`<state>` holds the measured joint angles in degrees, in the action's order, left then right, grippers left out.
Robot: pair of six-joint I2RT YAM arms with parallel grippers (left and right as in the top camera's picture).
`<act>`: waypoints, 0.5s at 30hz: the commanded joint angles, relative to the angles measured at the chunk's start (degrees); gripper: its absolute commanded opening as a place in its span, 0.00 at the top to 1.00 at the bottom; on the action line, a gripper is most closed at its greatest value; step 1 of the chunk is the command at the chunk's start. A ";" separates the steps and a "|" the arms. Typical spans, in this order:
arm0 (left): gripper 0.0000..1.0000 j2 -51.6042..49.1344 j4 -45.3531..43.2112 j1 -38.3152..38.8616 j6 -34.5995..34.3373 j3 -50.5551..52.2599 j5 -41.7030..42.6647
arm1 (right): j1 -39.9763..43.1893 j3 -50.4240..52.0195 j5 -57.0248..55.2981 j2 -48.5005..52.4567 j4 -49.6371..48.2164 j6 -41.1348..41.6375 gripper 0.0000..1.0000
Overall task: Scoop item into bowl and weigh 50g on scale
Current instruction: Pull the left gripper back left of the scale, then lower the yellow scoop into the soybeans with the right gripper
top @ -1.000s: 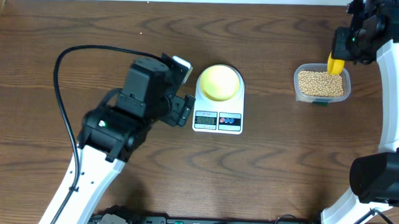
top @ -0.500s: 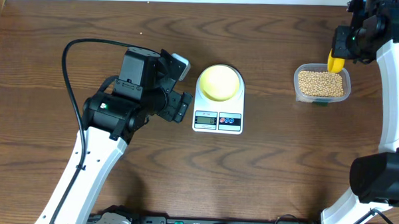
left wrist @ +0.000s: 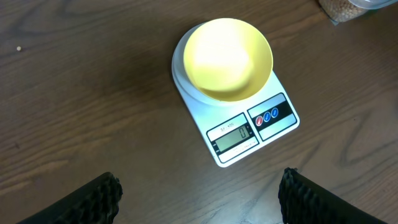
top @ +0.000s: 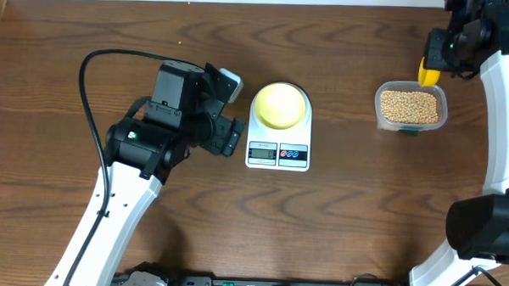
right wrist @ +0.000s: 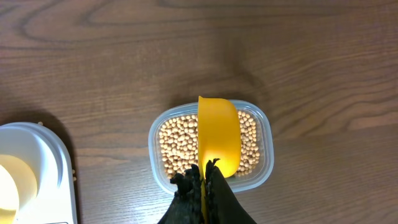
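Note:
A pale yellow-green bowl (top: 280,105) sits empty on the white scale (top: 279,152); in the left wrist view the bowl (left wrist: 229,59) is bare inside and the scale (left wrist: 231,134) display reads 0. My left gripper (top: 231,110) hangs open just left of the scale, its fingers (left wrist: 102,196) wide apart over bare wood. Tan beans (top: 409,105) fill a clear tub (right wrist: 266,158) at the far right. My right gripper (right wrist: 204,173) is shut on the handle of a yellow scoop (right wrist: 219,132), held above the beans (right wrist: 176,147). No beans show on the scoop.
A black cable (top: 91,86) loops from the left arm over the table's left half. The white right arm (top: 501,118) runs down the right edge. A lone bean (left wrist: 19,48) lies on the wood left of the scale.
The left arm barely moved beside the scale, then held still. The right gripper raised the scoop a little, toward the tub's far edge.

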<state>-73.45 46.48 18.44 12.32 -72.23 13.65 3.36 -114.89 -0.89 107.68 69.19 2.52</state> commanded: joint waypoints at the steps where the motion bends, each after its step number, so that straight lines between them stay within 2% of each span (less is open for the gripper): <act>1: 0.17 -0.17 0.22 -0.22 0.94 0.02 0.72 | -0.42 0.42 -0.04 -1.25 0.42 -0.46 0.99; 11: 0.17 -0.17 0.22 -0.22 0.94 0.02 0.72 | -0.42 0.42 -0.04 -1.25 2.49 -0.22 0.99; 15: 0.17 -0.17 0.22 -0.22 0.92 0.02 0.72 | -0.39 0.42 -0.04 -1.25 2.84 3.26 0.99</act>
<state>-73.45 46.48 18.44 12.32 -72.23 13.65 3.36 -114.89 -0.89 107.68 72.03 3.27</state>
